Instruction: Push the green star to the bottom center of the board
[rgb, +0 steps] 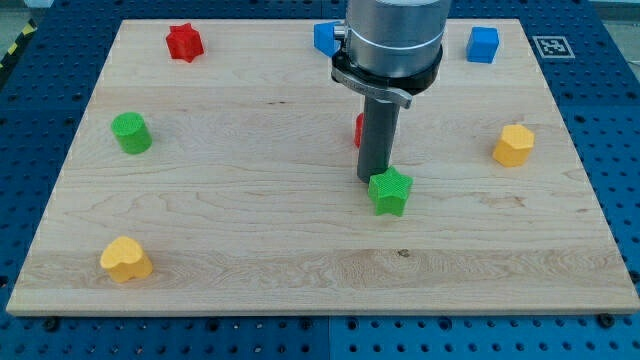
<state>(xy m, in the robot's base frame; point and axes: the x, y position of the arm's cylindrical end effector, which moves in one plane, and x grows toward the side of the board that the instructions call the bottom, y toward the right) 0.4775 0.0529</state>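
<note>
Touching the green star (390, 192) from the view's top side, my tip (373, 179) is sitting just right of the surface's (250, 250) centre; this end effector is a bare rod, gripping nothing. No containers are showing, only loose blocks lying apart, a red one (358, 130) peeking from behind the rod.

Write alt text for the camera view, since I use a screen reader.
My tip sits just above the green star near the middle of the wooden board, on its top-left side. Around the board lie a red star, green cylinder, two blue blocks, two yellow blocks, and a mostly hidden red block.
</note>
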